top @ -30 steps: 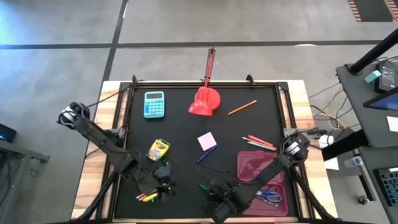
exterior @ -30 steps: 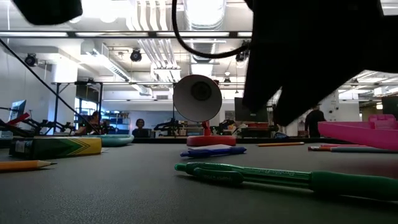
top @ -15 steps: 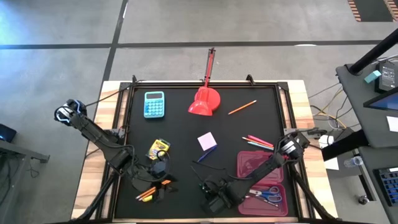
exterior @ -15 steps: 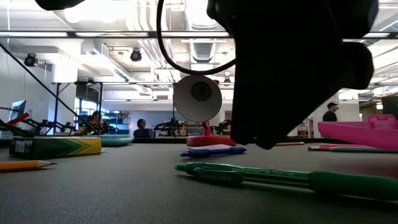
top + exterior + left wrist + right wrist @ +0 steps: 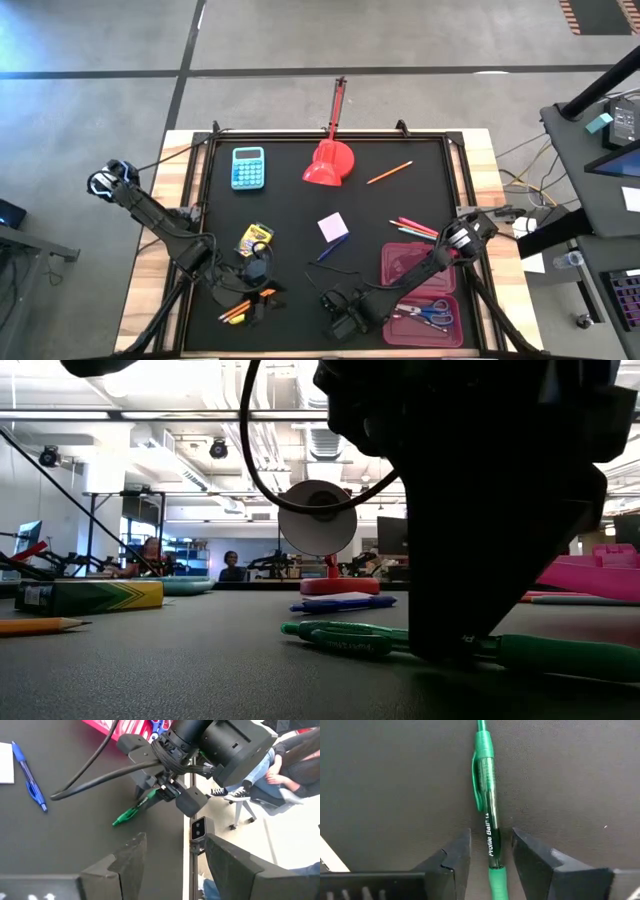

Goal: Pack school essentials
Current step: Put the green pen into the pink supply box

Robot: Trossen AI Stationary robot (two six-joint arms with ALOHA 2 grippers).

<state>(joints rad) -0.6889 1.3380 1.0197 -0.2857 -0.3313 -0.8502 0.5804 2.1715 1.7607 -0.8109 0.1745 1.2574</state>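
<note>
The black table mat (image 5: 300,215) carries everything, and I read the clock on the high view with twelve at the far edge. The pink tray (image 5: 405,268) lies near four o'clock, and the blue-handled scissors (image 5: 432,314) rest inside it, toward its near side. The red domed object (image 5: 329,164) sits at twelve o'clock and the light-blue calculator (image 5: 248,167) at about eleven. The yellow-green crayon box (image 5: 254,239) is at about eight o'clock. The pale pink note pad (image 5: 333,225) lies close to the middle, and the blue pen (image 5: 331,249) lies just beside it on its near side. Pink and green pens (image 5: 417,228) lie together at three o'clock, just beyond the tray. One orange pencil (image 5: 389,172) lies alone at about two o'clock.

The right gripper (image 5: 487,851) is down on the mat at about six o'clock. Its two fingers (image 5: 451,857) stand on both sides of the green pen (image 5: 486,812), which lies flat on the mat. Small gaps are visible on each side, so the fingers are spread and not grasping the pen.

The left gripper (image 5: 250,297) hangs at about seven o'clock with its fingers (image 5: 131,855) spread apart and nothing between them. The orange and yellow pencils (image 5: 237,313) lie beside it.
</note>
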